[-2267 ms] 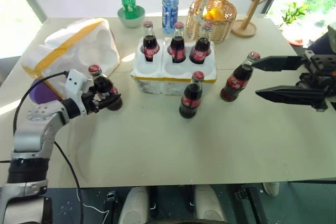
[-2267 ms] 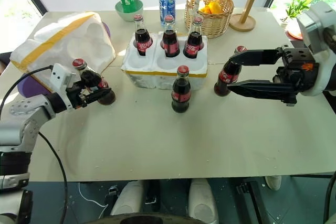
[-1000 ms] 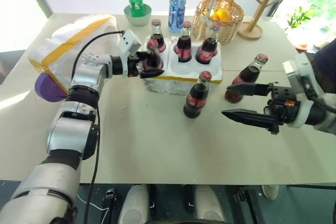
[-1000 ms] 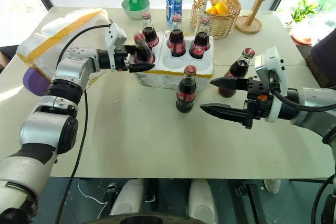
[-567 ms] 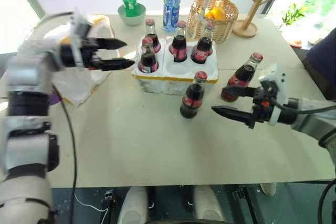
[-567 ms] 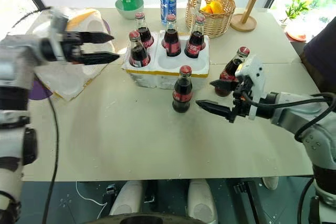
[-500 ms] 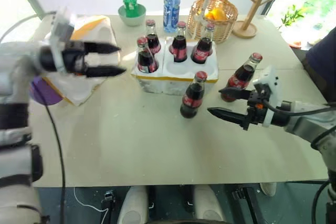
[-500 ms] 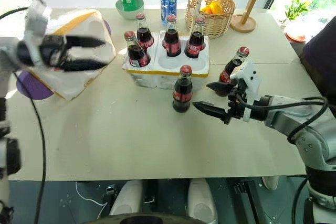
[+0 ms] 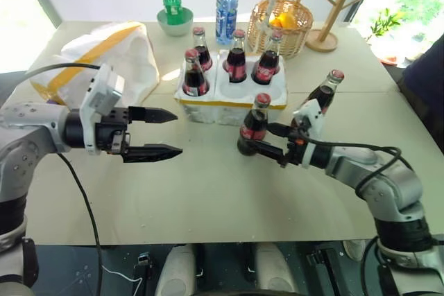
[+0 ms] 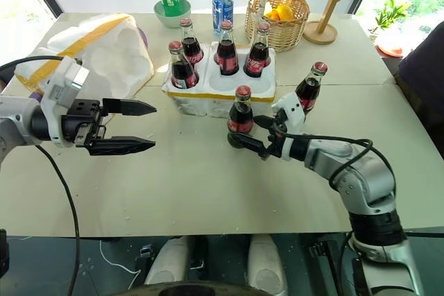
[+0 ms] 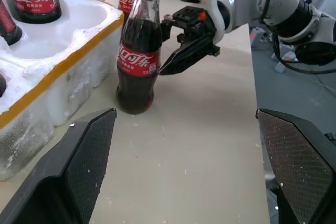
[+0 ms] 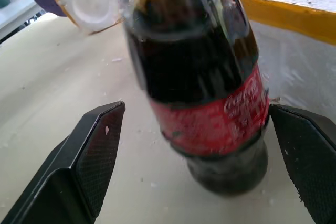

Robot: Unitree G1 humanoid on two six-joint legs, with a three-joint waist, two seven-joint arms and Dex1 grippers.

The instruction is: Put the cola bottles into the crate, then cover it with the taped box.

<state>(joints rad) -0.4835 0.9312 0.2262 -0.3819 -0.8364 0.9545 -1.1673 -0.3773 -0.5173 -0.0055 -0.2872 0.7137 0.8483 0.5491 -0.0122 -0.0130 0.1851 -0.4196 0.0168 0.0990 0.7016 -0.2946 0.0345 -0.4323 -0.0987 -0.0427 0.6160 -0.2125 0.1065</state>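
The left gripper (image 9: 163,133) has drawn back from the crate (image 9: 230,98) toward the left side of the table (image 9: 208,192), its fingers spread wide and empty. A second ago it stood at the crate's front-left hole with a bottle; that bottle (image 9: 193,74) now stands in that hole. So four cola bottles are seated: three along the crate's far row and this one at the front left, leaving the front middle and front right holes bare.

The right gripper (image 10: 251,134) has come in from the right side of the table to the loose bottle (image 10: 241,117) standing just in front of the crate's near edge. In the right wrist view its fingers (image 12: 94,145) stand wide on either side of the bottle's lower body, not yet touching it. The grip looks like the step in hand, followed by a lift into one of the free front holes.

The last bottle (image 10: 308,88) stands apart on the table, just off the crate's right end. The taped box (image 10: 97,50) lies near the table's far left corner, untouched, so covering waits until both remaining bottles are in.
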